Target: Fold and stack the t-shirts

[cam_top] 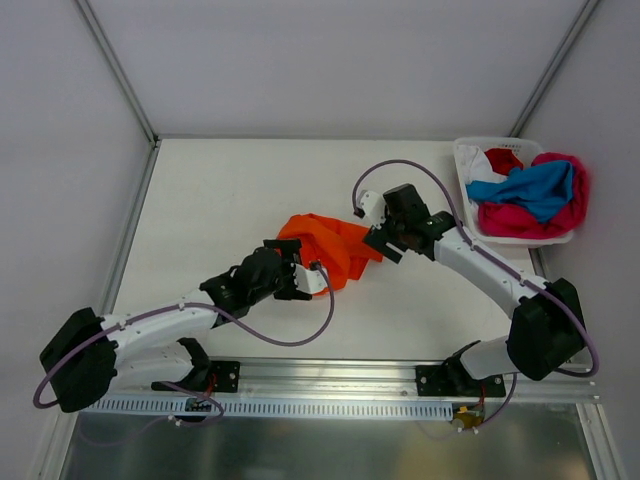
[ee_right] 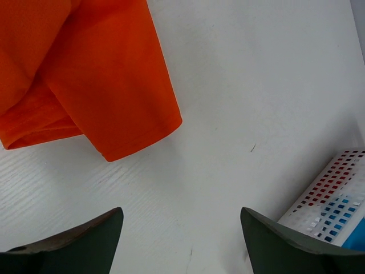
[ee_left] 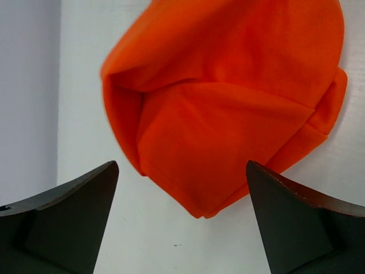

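Orange cloth lies in a soft heap near the middle of the table [cam_top: 230, 200]. It is the orange t-shirt [cam_top: 330, 245], partly folded over on itself, with thick folds and one edge tucked under. It lies flat on the white top, well away from every edge.

The left gripper [cam_top: 297, 272] is at the side of the shirt nearest the left edge of the table. In the left wrist view, the left gripper [ee_left: 181, 171] has its two dark fingers [ee_left: 85, 200] spread very wide. The orange t-shirt [ee_left: 228, 103] sits just ahead of them. The fingers hold nothing and no cloth is pinched between them.

The right gripper [cam_top: 385, 240] is at the side of the shirt nearest the right edge of the table. In the right wrist view, the right gripper [ee_right: 179, 214] is wide open too. Only bare table shows between its fingers [ee_right: 80, 242]. A folded end of the orange t-shirt [ee_right: 97, 80] lies off to one side, not touching them. This gripper holds nothing.

A white basket [cam_top: 500, 141] stands in the far right corner of the table. A blue t-shirt [cam_top: 535, 188], a pink t-shirt [cam_top: 520, 220] and a red t-shirt [cam_top: 503, 158] are piled in it, unfolded, and the pink one hangs over the rim. A corner of the white basket [ee_right: 336, 194] also shows in the right wrist view.
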You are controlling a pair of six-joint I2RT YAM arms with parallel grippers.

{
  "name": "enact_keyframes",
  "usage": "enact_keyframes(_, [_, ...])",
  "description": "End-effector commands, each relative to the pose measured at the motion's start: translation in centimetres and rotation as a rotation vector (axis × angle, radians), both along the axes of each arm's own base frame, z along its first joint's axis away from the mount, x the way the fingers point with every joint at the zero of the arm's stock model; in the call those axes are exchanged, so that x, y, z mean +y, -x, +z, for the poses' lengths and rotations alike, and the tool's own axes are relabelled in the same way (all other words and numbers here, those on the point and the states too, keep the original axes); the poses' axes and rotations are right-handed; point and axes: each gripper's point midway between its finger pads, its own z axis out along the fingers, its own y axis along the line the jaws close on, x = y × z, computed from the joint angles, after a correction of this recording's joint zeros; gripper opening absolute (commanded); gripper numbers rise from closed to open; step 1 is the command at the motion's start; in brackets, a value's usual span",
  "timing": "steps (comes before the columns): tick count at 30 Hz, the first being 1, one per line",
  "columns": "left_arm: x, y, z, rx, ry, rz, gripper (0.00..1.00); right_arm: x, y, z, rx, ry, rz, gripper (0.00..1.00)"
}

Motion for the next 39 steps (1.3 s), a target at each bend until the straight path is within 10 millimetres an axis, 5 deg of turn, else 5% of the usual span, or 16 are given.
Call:
enact_keyframes(1, [-1.0, -0.1, -1.8, 0.030, 0.008, -0.008, 0.96, 1.0, -0.1, 1.2, 0.006, -0.042, 0.012, 0.88])
enact_keyframes(6, [0.6, -3.8, -0.3, -0.105, 0.040, 0.159, 0.99, 3.6, 3.1, -0.4, 0.118, -0.108, 0.188, 0.85])
enact_keyframes(12, [6.4, -8.3, 4.3, -0.211, 0.160, 0.441, 0.99, 5.6, 5.1, -2.1, 0.046, -0.061, 0.379, 0.84])
enact_keyframes(17, [13.6, -10.2, 5.6, -0.196, 0.201, 0.685, 0.99, 6.2, 5.3, -4.1, 0.056, -0.043, 0.444, 0.83])
enact_keyframes(23, [21.1, -9.6, 6.1, -0.227, 0.225, 0.930, 0.99, 5.4, 4.5, -7.1, 0.006, 0.024, 0.472, 0.81])
enact_keyframes(27, [23.9, -8.5, 6.9, -0.232, 0.277, 1.010, 0.99, 5.0, 4.7, -9.1, 0.003, 0.049, 0.491, 0.81])
enact_keyframes(39, [24.8, -6.8, 8.6, -0.292, 0.310, 0.994, 0.99, 3.2, -1.1, -11.1, -0.174, 0.230, 0.310, 0.78])
